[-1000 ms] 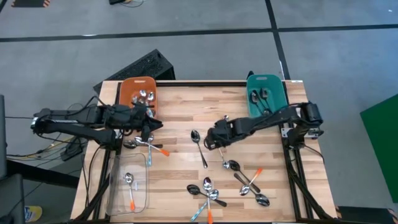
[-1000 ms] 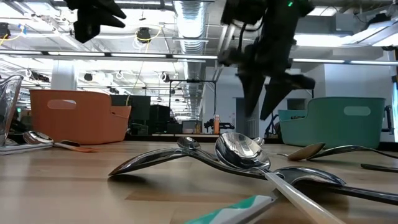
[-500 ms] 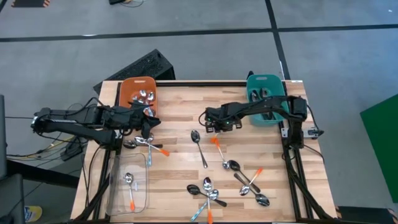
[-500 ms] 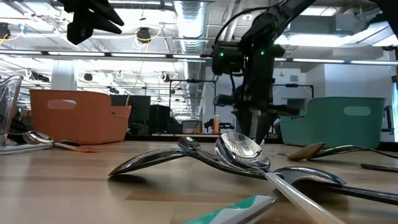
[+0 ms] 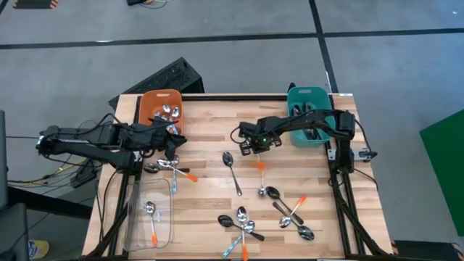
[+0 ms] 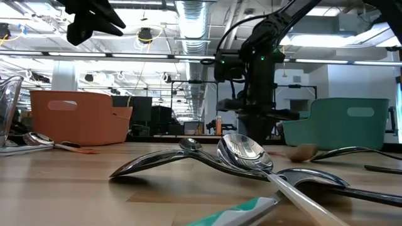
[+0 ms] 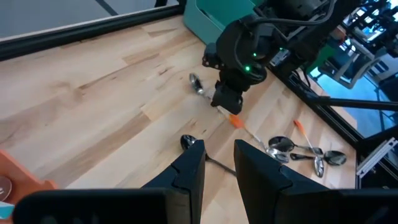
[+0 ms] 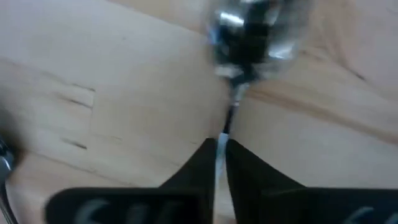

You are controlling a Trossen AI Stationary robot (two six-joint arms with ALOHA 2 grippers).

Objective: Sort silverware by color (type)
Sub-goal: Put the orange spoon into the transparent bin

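Up at the back of the worktop (image 5: 210, 138), the orange bin (image 5: 161, 109) holds shiny spoons, the teal bin (image 5: 310, 109) dark ones, the clear tray (image 5: 138, 217) an orange-handled spoon (image 5: 151, 217). Right gripper (image 5: 255, 147) fingers pinch another orange-handled spoon's handle (image 5: 260, 166); left gripper (image 5: 172, 143) fingers nearly closed, holding nothing visible.

A wooden butcher-block bench (image 5: 210, 138) stands on a grey floor (image 5: 72, 65) crossed by dark tape lines (image 5: 217, 38). A black slatted panel (image 5: 163, 76) lies on the floor by the bench's far left corner, and a green panel (image 5: 444, 159) stands off its right edge. Seen level across the bench, the room behind is an open hall with a white ceiling duct (image 6: 195, 16), long strip lights (image 6: 151, 56), a white column (image 6: 61, 78) and dark shelving (image 6: 151, 116) farther back.
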